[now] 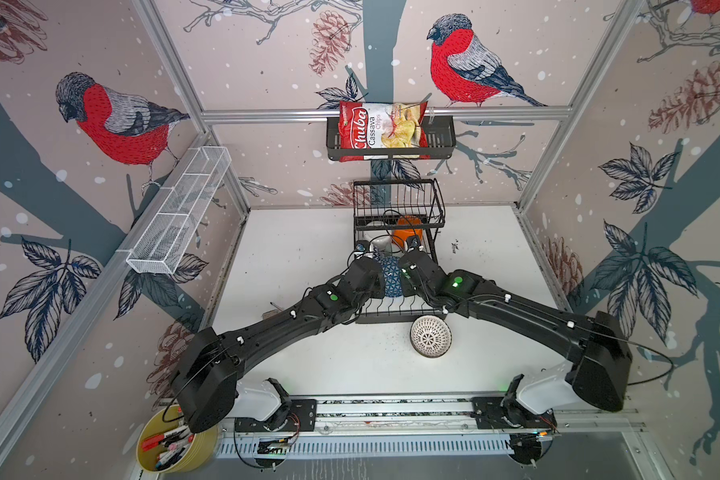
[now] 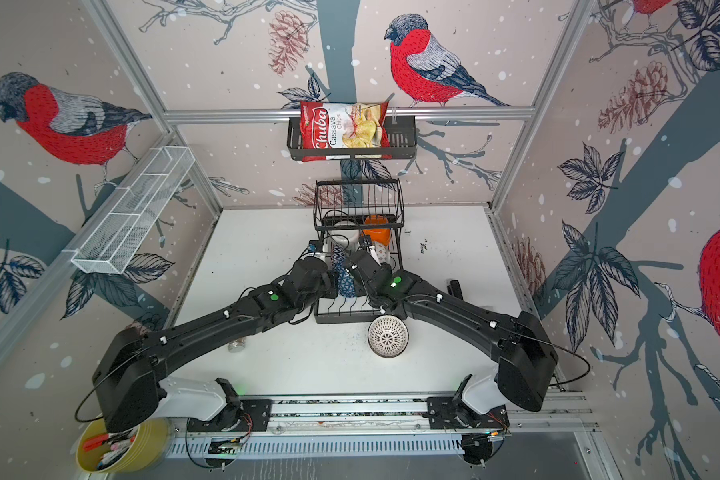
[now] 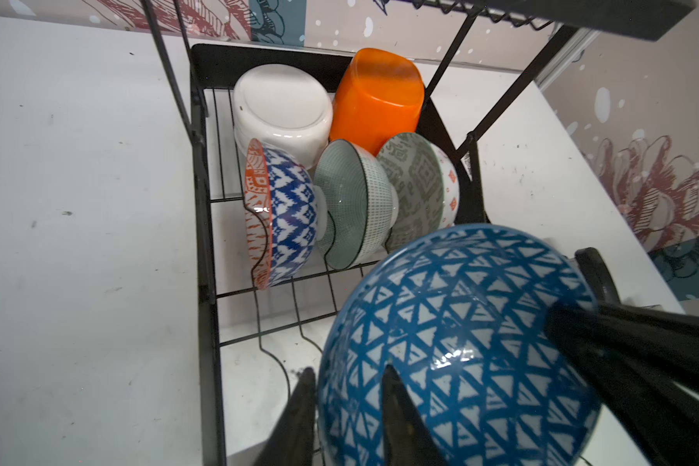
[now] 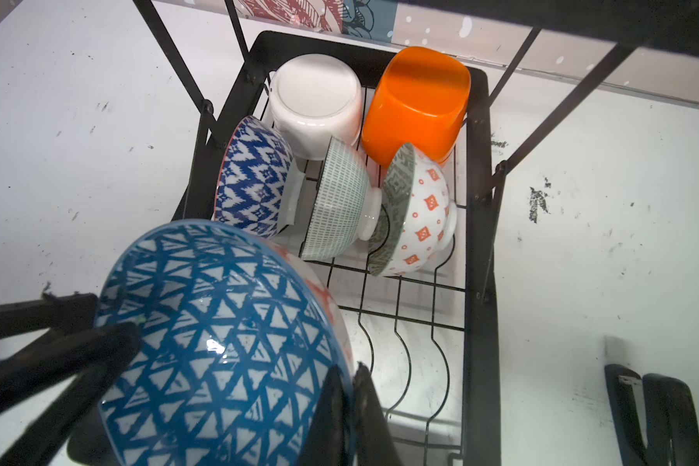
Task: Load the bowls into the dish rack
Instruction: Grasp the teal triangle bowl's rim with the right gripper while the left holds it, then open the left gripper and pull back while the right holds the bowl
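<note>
Left wrist view: our left end effector [image 3: 348,369] is spread astride the rim of the blue-triangle bowl [image 3: 461,335], which is tilted over the dish rack [image 3: 203,226]. Our right end effector [image 4: 346,368] pinches the opposite rim. Next, we judge, the left backs clear and the right seats the bowl on edge.

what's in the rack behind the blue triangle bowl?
Three bowls on edge: blue zigzag bowl, grey-green bowl, grey diamond bowl. Behind them, white bowl and orange bowl upside down. Under the blue triangle bowl the rack floor is hidden.
</note>
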Controlling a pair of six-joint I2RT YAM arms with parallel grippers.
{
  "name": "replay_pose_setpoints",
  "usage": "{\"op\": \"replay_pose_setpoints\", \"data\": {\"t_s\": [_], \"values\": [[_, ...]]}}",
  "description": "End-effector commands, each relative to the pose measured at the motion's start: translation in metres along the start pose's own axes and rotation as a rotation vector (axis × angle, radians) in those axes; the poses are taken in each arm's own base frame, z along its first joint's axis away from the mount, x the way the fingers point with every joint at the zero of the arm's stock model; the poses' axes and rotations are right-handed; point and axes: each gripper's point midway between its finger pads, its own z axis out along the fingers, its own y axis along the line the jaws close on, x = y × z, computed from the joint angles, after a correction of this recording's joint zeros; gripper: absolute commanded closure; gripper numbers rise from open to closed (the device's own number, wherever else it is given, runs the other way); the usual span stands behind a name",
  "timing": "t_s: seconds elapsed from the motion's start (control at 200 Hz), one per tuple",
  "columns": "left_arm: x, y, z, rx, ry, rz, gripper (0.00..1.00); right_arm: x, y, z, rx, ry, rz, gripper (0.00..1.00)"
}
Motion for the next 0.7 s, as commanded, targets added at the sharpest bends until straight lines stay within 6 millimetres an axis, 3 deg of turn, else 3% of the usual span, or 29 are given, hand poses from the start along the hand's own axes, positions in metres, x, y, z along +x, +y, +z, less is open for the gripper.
{"op": "replay_pose_setpoints", "data": {"t_s": [0.0, 0.16, 0.385, 0.695], "values": [[-0.010, -0.006, 0.001, 0.023, -0.043, -0.015, 0.57, -0.013, -0.005, -0.005, 0.028, -0.054, 0.043, 1.00], [-0.011, -0.006, 0.002, 0.021, -0.048, -0.009, 0.31, -0.012, -0.013, -0.006, 0.072, -0.053, 0.035, 1.00], [-0.017, -0.005, 0.000, 0.009, -0.069, 0.004, 0.04, -0.012, -0.018, -0.009, 0.101, -0.055, 0.026, 1.00], [-0.028, 0.001, -0.007, -0.020, -0.111, 0.000, 0.03, -0.011, -0.031, -0.013, 0.169, -0.057, -0.004, 1.00]]}}
